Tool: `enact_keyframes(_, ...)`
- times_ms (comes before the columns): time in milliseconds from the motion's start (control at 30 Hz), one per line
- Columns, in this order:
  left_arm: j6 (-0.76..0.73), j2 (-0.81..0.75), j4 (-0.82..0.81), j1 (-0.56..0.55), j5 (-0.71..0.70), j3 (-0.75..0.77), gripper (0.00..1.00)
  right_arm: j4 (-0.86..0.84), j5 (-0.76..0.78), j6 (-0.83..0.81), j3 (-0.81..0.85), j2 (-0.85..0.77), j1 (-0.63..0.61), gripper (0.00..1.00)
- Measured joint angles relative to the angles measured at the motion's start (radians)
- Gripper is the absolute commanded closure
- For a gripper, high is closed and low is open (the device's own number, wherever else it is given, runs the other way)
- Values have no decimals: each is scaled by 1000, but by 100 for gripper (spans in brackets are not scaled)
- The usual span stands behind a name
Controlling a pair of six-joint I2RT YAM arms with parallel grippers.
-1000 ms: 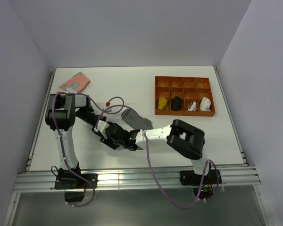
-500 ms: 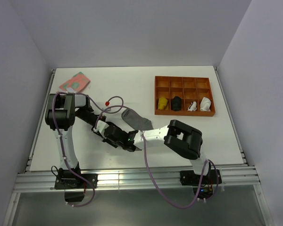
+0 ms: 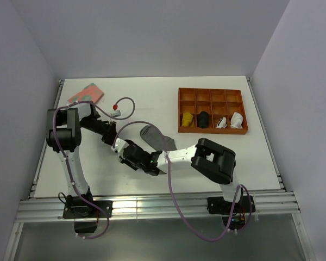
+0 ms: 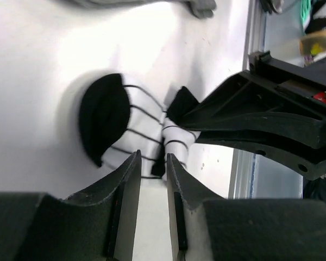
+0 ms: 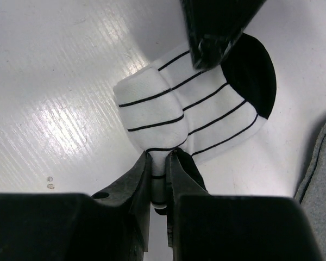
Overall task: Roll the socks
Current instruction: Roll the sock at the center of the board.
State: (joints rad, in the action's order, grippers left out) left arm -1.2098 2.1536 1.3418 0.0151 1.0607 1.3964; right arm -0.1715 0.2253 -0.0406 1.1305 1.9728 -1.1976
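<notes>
A: Right down on the striped sock (image 5: pixel 206 109) now, flat on the table (image 3: pixel 255 157), left of centre, caught between both arms.

B: Got the right gripper (image 5: pixel 160 159) nipped tight onto a fold at the sock's edge. Closed on fabric, no doubt there.

A: And the left gripper (image 4: pixel 151 159)?

B: Harder call. Showing a narrow slit between the fingers, with a dark bit of the sock's edge right at the tips. Pinching it or merely straddling it? Can't tell from here.

A: Looks about half rolled, going by the right wrist view. Fat white hump bunched up at one end, black rounded cap lying flat at the other.

B: So, no bundle yet. Needs that flat end wound in and tucked, by the look of it.

A: Meanwhile, nothing done on the grey sock (image 3: pixel 158 139). Spread flat just beside the striped one, on the tray side, touched by neither arm.

B: Worth a glance at the orange tray (image 3: pixel 212 90) far right too. Holding a yellow bundle (image 3: pixel 188 119) and a black bundle (image 3: pixel 204 119) in neighbouring compartments, well apart from the action.

A: Calling it under halfway, then. One sock part-wound, one not begun.
</notes>
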Motion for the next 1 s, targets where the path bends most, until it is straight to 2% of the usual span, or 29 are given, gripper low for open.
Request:
enact_keyframes(300,135,-47,-147,23,-39,-37,67,0,0,3,-4,-2,0,96)
enact_keyframes(667,244,-53,-267,-78,-78,-111,71,54,-12,3,-3,-22,-1,96)
enact_keyframes(867,322,-64,-312,-105,-87,-121,72,147,-64,2,3,-50,-2,97)
enact_keyframes(1000,364,-82,-347,-132,-90,-148,73,194,-156,2,29,-49,3,97)
